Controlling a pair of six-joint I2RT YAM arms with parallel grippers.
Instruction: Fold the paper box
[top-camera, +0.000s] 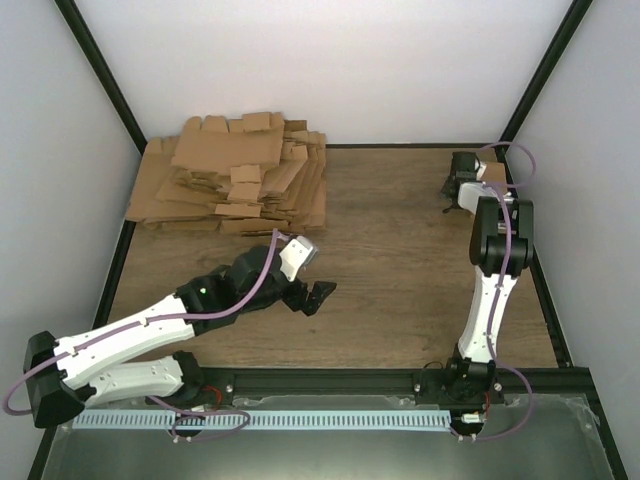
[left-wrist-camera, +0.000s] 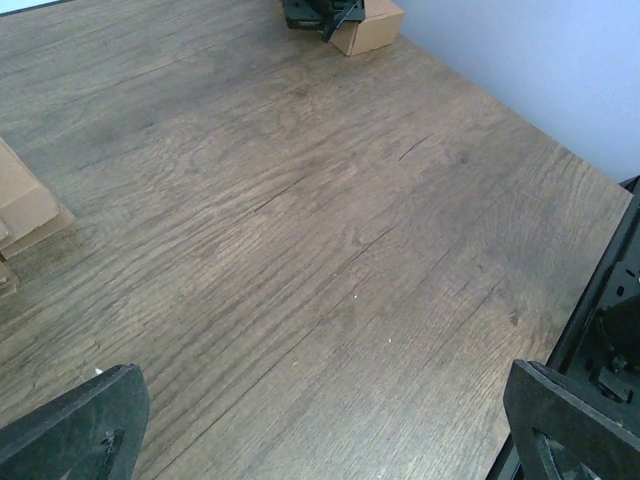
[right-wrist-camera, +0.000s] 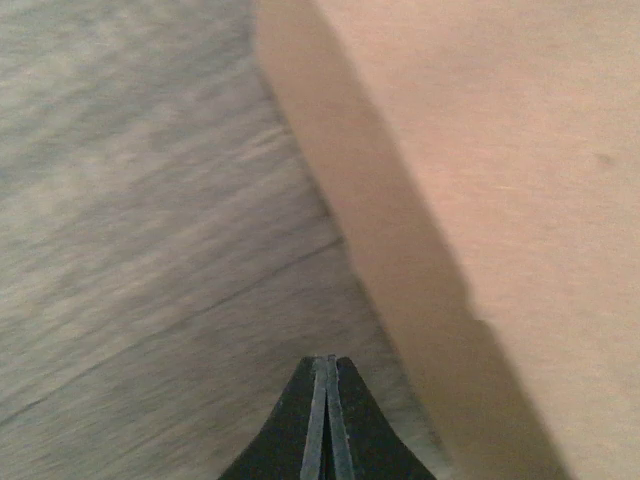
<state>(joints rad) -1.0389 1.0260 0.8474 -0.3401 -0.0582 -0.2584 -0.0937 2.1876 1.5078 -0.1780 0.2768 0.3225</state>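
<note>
Wood-grain tabletop (top-camera: 400, 270) fills your workspace, closed in by pale walls and a black frame. In the far left corner you have the pile of flat cardboard blanks (top-camera: 235, 180), loosely stacked.

Your left arm is raised well above the near left of the table. The left gripper (top-camera: 310, 296) sits near the table's middle with its jaws spread wide and nothing between them. Its wrist camera shows you only bare wood between the two fingertips.

Your right arm reaches into the far right corner. There the paper box (top-camera: 492, 172) rests on the table close to the right wall, and it appears as a small brown carton. The right gripper (top-camera: 458, 188) is just beside it, on the side toward the table's middle, with its jaws pressed fully together and nothing pinched. In the right wrist view the closed tips point down at the wood, with the box's brown face just to their right. That view is blurred, so you cannot tell whether they touch the cardboard.
</note>
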